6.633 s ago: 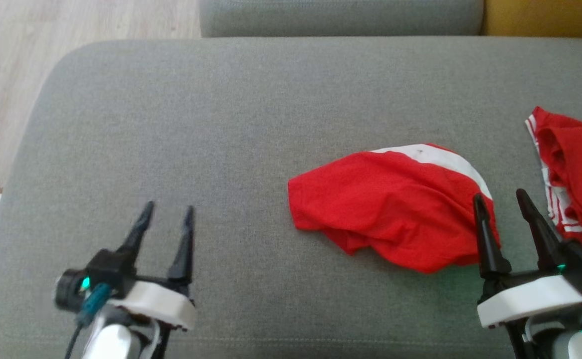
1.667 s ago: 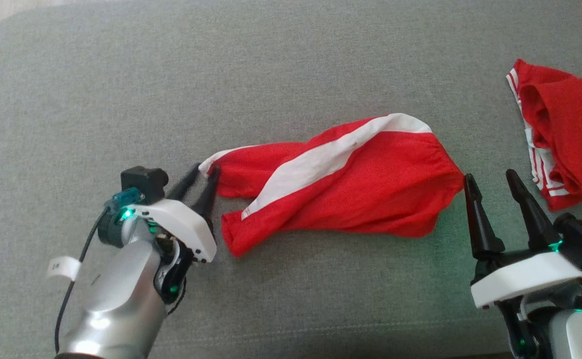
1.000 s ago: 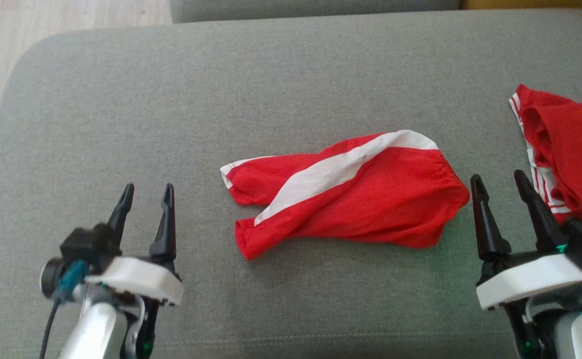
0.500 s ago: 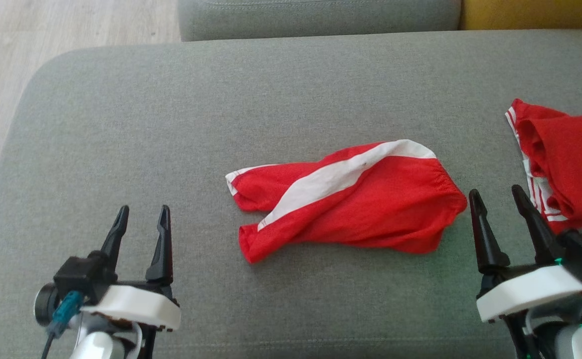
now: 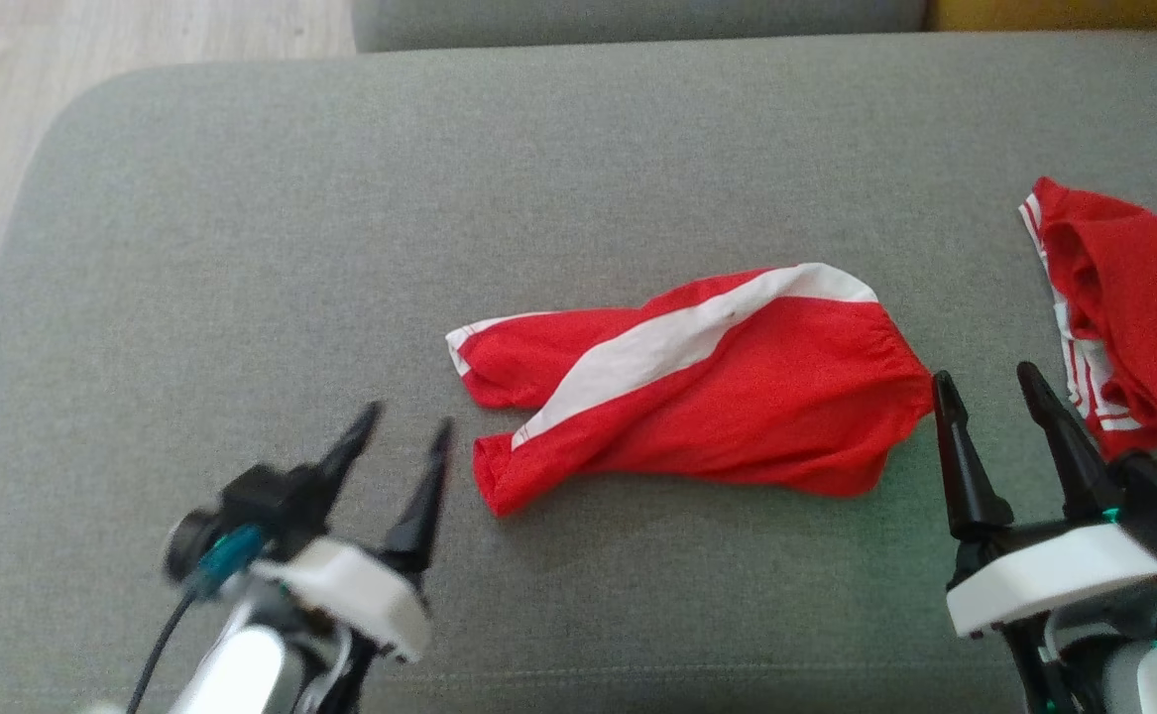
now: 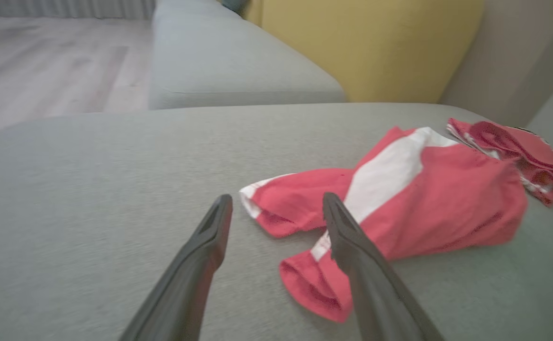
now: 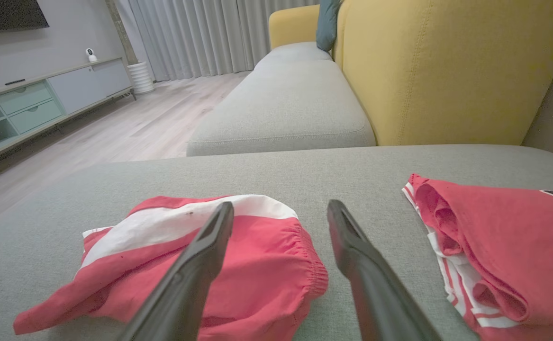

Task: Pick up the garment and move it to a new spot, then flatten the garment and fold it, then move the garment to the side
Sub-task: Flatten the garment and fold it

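Observation:
The garment (image 5: 737, 397) is a pair of red shorts with a white side stripe, lying stretched left to right on the grey cushion (image 5: 340, 218), both leg openings pointing left. My left gripper (image 5: 409, 421) is open just left of the nearer leg hem, not touching it; in the left wrist view the garment (image 6: 437, 203) lies past its open fingers (image 6: 210, 237). My right gripper (image 5: 984, 382) stands open beside the waistband end, empty. The right wrist view shows the garment (image 7: 257, 265) under the gripper's left finger.
A second red garment (image 5: 1133, 317) with thin white stripes lies folded at the right edge of the cushion. Another grey cushion (image 7: 285, 104) and a yellow backrest (image 7: 447, 71) stand beyond. Wood floor (image 5: 92, 40) lies off the cushion's left end.
Over the last second my left gripper has swung right and forward, close to the nearer leg hem. The garment lies as before; the right gripper has stayed put. The camera shifted slightly.

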